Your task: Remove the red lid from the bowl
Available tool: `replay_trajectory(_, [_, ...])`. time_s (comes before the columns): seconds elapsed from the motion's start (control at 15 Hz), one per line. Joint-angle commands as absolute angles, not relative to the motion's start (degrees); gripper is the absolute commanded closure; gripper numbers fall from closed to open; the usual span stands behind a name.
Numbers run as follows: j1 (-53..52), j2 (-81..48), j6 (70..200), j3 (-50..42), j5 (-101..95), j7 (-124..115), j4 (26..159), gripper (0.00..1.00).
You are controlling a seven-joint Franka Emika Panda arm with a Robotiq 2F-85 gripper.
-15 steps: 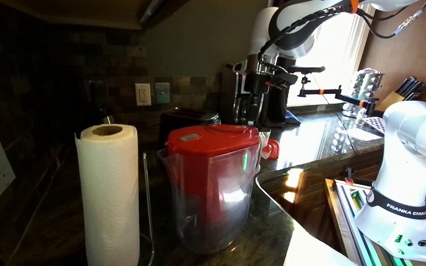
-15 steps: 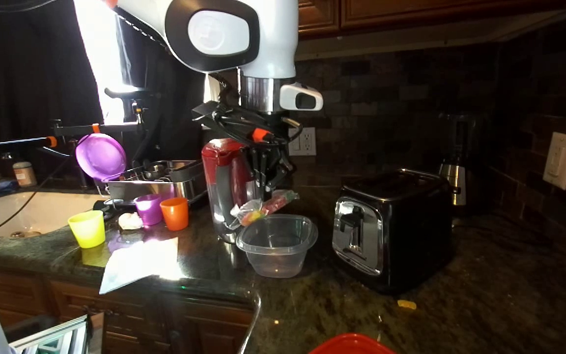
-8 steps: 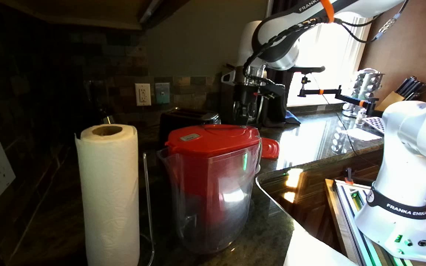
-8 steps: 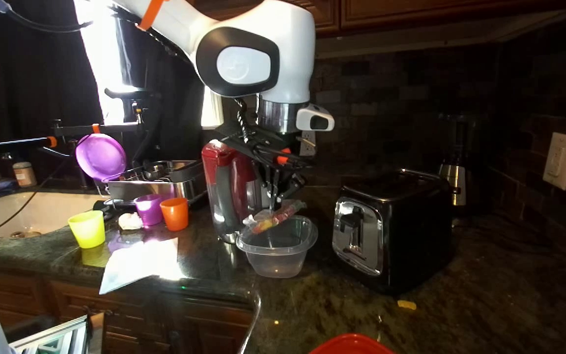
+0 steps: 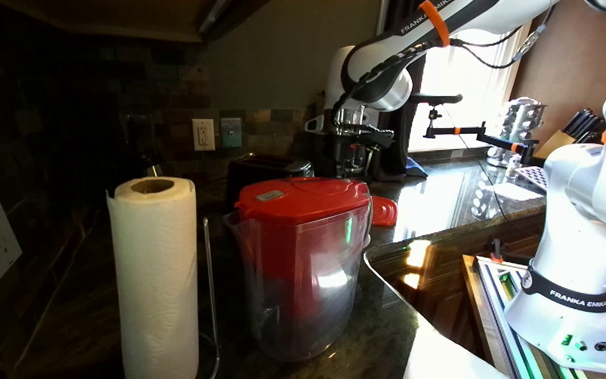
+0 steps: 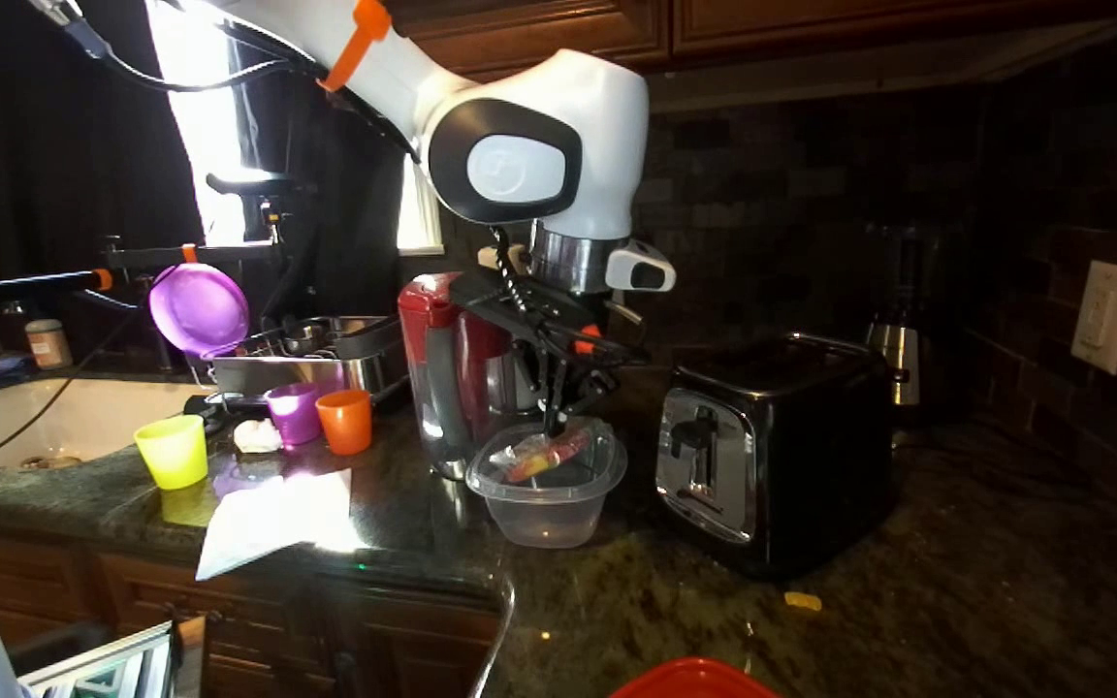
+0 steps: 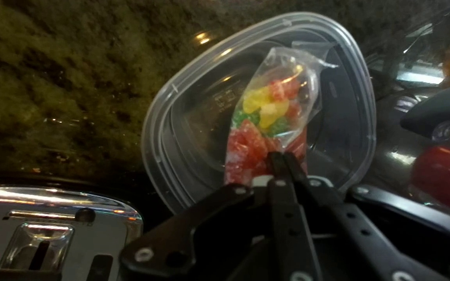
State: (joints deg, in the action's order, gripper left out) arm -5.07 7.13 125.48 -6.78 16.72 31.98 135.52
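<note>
The red lid lies on the counter behind the pitcher, apart from the bowl; its edge, the red lid, also shows at the bottom of an exterior view. Uncovered, the clear plastic bowl stands beside the toaster, and the pitcher hides it in an exterior view. My gripper points down over the bowl with its fingers pressed together on a clear bag of candy. In an exterior view the bag sits tilted at the bowl's mouth, inside the rim.
A black toaster stands close to the bowl. Behind the bowl is the red-topped pitcher. A paper towel roll stands by the pitcher. Yellow, purple and orange cups stand near the sink.
My gripper has come down with the candy bag, moving right in the exterior view that shows the bowl. The bag went from above the rim into the bowl's mouth.
</note>
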Motion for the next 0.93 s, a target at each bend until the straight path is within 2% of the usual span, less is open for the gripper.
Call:
replay_trajectory(0.0, [-3.54, 5.68, 126.42, -5.39, 17.15, 32.97, 134.57, 0.7])
replay_trajectory(0.07, [-3.36, 5.64, 126.23, -5.26, 17.04, 32.9, 134.48, 0.69])
replay_trajectory(0.2, [-2.93, 6.63, 125.63, -4.89, 15.11, 31.31, 135.01, 0.56])
replay_trajectory(0.67, [-0.23, 15.59, 122.01, -5.62, 7.02, 28.22, 138.8, 0.03])
replay_trajectory(0.87, [1.48, 18.24, 121.3, -7.48, 3.68, 31.54, 139.97, 0.0])
